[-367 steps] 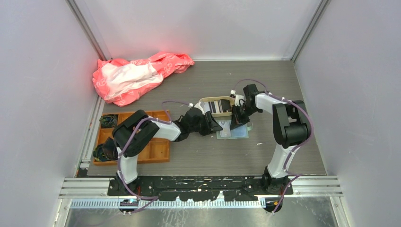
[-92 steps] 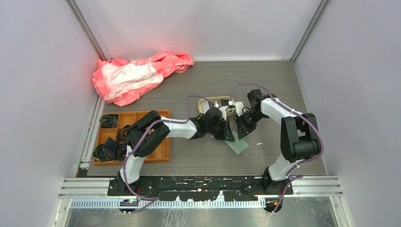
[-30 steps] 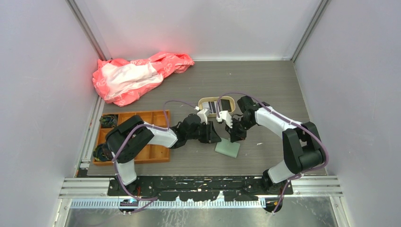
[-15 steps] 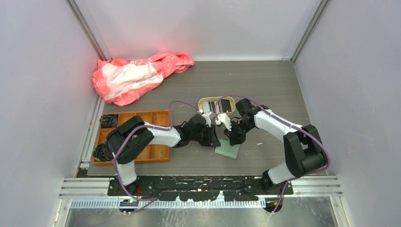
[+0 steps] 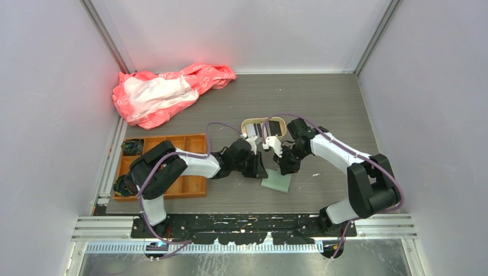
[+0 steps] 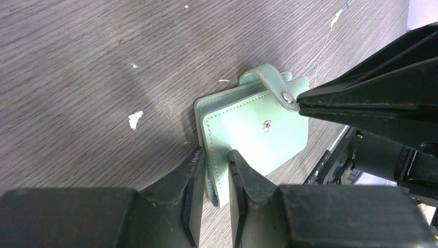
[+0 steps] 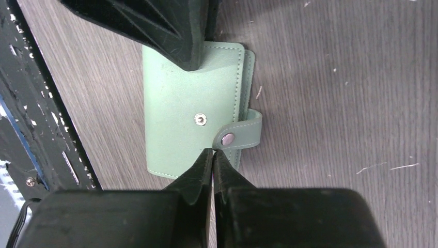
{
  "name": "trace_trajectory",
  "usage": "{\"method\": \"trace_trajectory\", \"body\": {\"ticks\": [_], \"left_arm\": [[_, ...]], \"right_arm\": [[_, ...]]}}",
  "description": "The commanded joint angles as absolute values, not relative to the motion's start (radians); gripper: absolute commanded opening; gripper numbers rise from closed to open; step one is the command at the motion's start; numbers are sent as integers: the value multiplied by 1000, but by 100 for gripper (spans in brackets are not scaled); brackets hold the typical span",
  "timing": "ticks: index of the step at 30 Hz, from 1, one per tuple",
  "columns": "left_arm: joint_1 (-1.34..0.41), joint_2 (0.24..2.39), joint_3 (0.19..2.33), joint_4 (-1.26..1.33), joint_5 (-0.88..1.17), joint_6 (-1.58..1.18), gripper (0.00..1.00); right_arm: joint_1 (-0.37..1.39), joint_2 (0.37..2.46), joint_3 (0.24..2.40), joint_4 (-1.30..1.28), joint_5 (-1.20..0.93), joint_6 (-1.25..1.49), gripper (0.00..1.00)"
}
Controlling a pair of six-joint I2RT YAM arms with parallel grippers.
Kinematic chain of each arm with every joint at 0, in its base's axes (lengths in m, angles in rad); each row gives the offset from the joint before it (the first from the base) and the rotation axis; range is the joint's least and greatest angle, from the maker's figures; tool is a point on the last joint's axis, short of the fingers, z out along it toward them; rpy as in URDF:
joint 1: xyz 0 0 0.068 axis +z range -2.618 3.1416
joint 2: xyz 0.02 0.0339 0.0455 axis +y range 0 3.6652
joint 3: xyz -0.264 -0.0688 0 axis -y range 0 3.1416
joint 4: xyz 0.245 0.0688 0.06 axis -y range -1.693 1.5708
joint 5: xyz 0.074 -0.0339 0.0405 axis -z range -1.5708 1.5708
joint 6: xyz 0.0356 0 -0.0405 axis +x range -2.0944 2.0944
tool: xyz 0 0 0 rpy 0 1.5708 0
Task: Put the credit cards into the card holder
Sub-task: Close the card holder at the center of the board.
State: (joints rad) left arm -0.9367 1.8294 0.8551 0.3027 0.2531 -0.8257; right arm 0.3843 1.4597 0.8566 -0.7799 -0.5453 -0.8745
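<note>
Left claw (image 6: 216,155): jaws a narrow slit apart, set astride the card holder's (image 6: 258,139) edge from its 10 o'clock side. I cannot tell whether I truly pinch it.
Card holder: it lies folded shut and flat on the table between my two claws, with its strap (image 7: 243,135) off the stud. The pockets are hidden.
Credit cards (image 5: 276,127): they are stacked in the beige tray (image 5: 243,126), at 12 o'clock from the holder.
Right claw (image 7: 210,153): jaws pressed together and empty, tip just beside the strap's snap at the holder's 1 o'clock.
Progress: late, I judge. I must close the holder by pressing its strap onto the stud.
</note>
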Motion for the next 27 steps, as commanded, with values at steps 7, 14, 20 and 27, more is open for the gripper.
{"method": "trace_trajectory", "body": {"ticks": [7, 14, 20, 27], "left_arm": [[-942, 1796, 875, 296, 240, -806, 26], [-941, 1798, 882, 301, 252, -804, 26], [-941, 1799, 880, 304, 253, -804, 26], [-942, 1803, 884, 305, 259, -805, 26]], "right_arm": [[389, 1448, 914, -750, -526, -818, 28], [389, 1455, 938, -724, -513, -805, 37], [389, 1496, 959, -718, -503, -795, 37], [389, 1516, 962, -721, -506, -798, 32]]}}
